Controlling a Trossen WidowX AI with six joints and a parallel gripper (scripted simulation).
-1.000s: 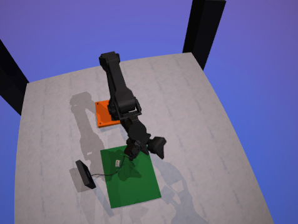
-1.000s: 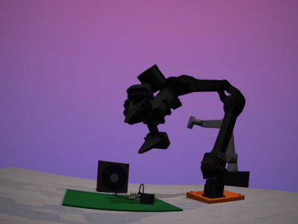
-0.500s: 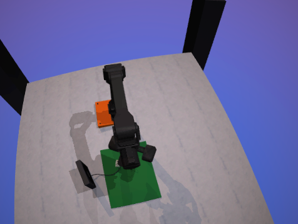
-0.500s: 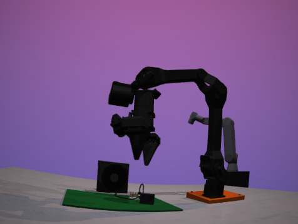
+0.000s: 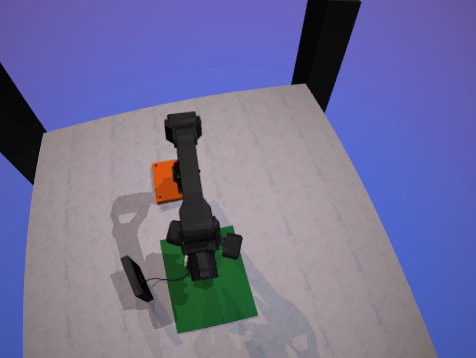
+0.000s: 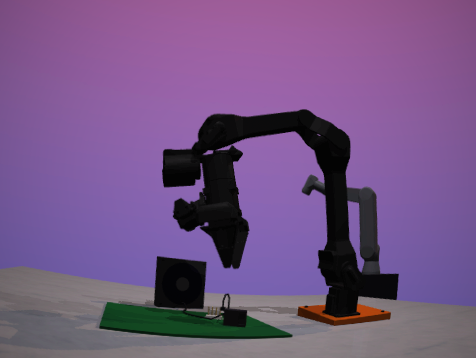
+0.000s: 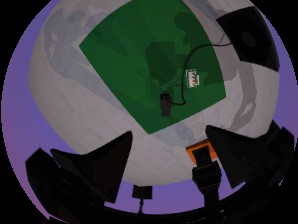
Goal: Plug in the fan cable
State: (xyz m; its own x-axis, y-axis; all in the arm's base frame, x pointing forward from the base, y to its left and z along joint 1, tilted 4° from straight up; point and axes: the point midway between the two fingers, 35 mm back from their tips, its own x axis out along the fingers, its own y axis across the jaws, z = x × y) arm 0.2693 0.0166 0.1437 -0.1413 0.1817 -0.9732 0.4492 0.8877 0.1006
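Plug (image 6: 235, 317) (image 7: 165, 106) of the fan's cable (image 5: 165, 279) (image 6: 226, 296) (image 7: 187, 65) is on the green board (image 5: 215, 300) (image 6: 175, 322) (image 7: 130, 45), apart from the four-pin header (image 5: 186, 261) (image 6: 213, 310) (image 7: 192, 78); in the wrist view the header lies between one and two o'clock from it. The tool (image 5: 204, 241) (image 6: 232, 262) (image 7: 169, 130) points down above the board, its fingers spread about as wide as they go, with nothing between them and well clear of the plug. With twelve at the top of the top view, the fan (image 5: 136, 278) (image 6: 180, 282) (image 7: 248, 39) stands on the surface (image 5: 300, 200) (image 6: 50, 290) (image 7: 55, 85) at nine o'clock from the board, and the arm's orange base plate (image 5: 164, 175) (image 6: 372, 317) (image 7: 192, 152) sits at eleven. The arm hides the plug in that view.
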